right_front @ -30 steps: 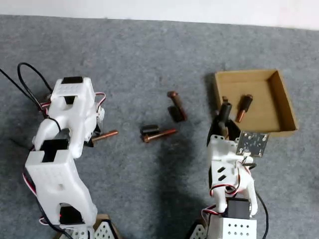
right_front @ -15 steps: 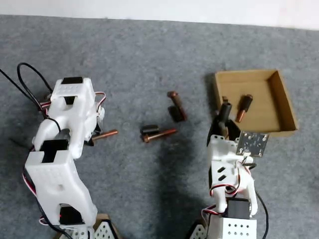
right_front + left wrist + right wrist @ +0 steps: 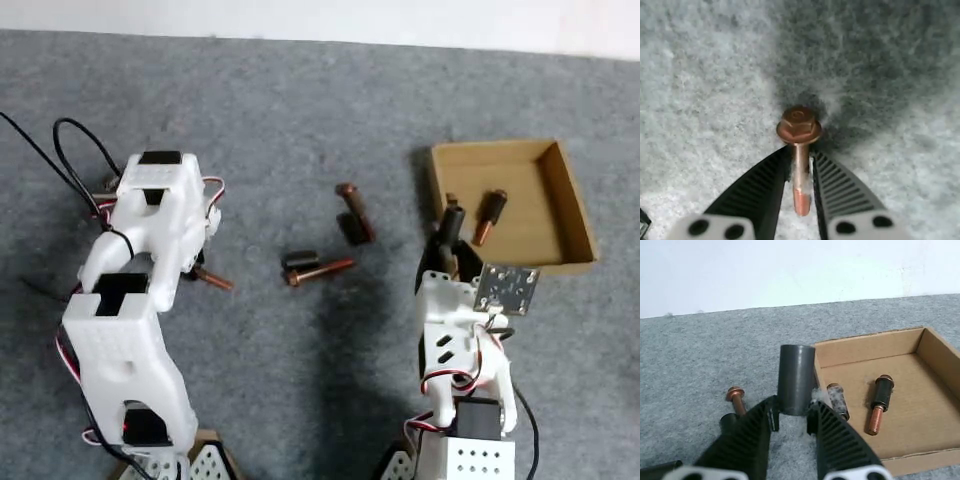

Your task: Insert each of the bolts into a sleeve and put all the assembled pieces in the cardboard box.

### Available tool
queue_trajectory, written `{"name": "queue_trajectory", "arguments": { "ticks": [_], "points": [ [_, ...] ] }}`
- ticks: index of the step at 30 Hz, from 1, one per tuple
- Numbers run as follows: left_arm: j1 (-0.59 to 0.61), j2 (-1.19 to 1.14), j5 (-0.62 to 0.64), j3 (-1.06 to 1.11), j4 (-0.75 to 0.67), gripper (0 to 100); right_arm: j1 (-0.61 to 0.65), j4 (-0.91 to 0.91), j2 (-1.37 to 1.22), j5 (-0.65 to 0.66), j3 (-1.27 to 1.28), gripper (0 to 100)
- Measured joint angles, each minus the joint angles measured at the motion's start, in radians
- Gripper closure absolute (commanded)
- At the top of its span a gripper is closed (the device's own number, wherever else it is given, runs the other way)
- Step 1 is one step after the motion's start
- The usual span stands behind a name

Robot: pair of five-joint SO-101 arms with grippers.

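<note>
- Lying under both arms, the grey mat [image 3: 300, 110] covers the table.
- The cardboard box [image 3: 525, 180] sits on the right arm's side, with an assembled piece [image 3: 490, 215] on its floor.
- The left gripper [image 3: 800, 162] is clamped on a copper bolt [image 3: 799, 127] by the shank, its head toward the wrist camera.
- The right gripper [image 3: 794, 415] pinches an upright dark sleeve [image 3: 796, 377] just beside the box.
- Two loose bolts [image 3: 320, 270], each beside a loose sleeve [image 3: 300, 259], lie between the arms.
</note>
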State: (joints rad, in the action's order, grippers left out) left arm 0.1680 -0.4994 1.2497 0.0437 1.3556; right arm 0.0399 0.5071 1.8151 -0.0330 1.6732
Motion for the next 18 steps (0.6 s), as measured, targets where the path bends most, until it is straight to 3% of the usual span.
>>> {"name": "queue_trajectory", "arguments": {
  "ticks": [6, 12, 18],
  "points": [
    [0.000, 0.078, -0.129, -0.109, 0.044, 100, 0.000, 0.000, 0.000, 0.000, 0.000, 98.9],
    [0.002, 0.318, -0.262, -0.321, 0.161, 100, 0.000, 0.000, 0.000, 0.000, 0.000, 98.9],
    [0.005, 0.542, -0.393, -0.351, 0.290, 100, 0.000, 0.000, 0.000, 0.000, 0.000, 98.9]
  ]
}}
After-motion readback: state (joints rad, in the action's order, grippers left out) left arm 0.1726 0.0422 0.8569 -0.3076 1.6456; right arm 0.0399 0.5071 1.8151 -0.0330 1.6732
